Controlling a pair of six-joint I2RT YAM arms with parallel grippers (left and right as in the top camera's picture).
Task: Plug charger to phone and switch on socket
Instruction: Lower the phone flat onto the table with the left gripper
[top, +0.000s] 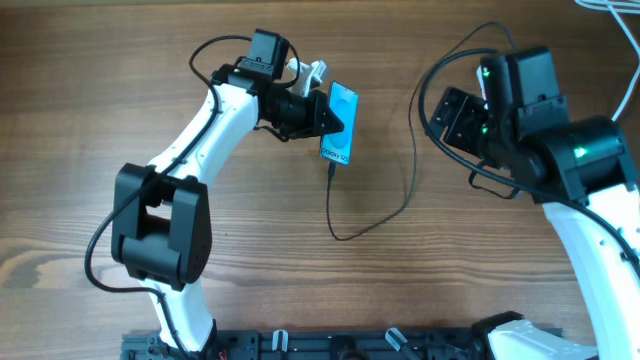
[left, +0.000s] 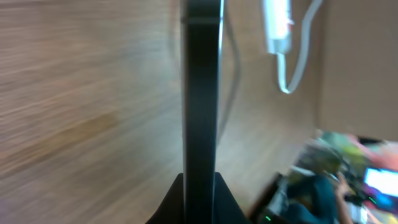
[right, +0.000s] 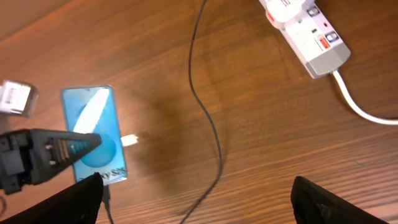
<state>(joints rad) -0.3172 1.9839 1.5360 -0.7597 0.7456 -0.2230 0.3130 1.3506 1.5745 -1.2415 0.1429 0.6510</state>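
Wood grain runs across the table (top: 90, 80), and on its left side we see the left arm reach in toward the middle. The left gripper (top: 325, 112) has its jaws pressed together on the phone (top: 338, 148), pinching it by its flat faces. In the left wrist view the phone shows edge-on as a dark upright slab between the two fingers. Its cyan screen faces up toward the overhead camera, with the small dark text at the lower end.

From that lower end hangs the charger (top: 331, 200). Its plug tip meets the phone's bottom edge, and we take it to be seated, though the joint is too small for us to be sure. The thin black cable drops, loops to the right across the bare wood and climbs toward the right arm.

Further right, the right gripper (right: 198, 186) hovers above the table with its jaws spread wide, touching nothing. The socket (right: 305, 31) lies on the table well apart from the phone. It shows only in the wrist views, red switch mark up, with its thick white cord (right: 364, 112) curving off to the right.
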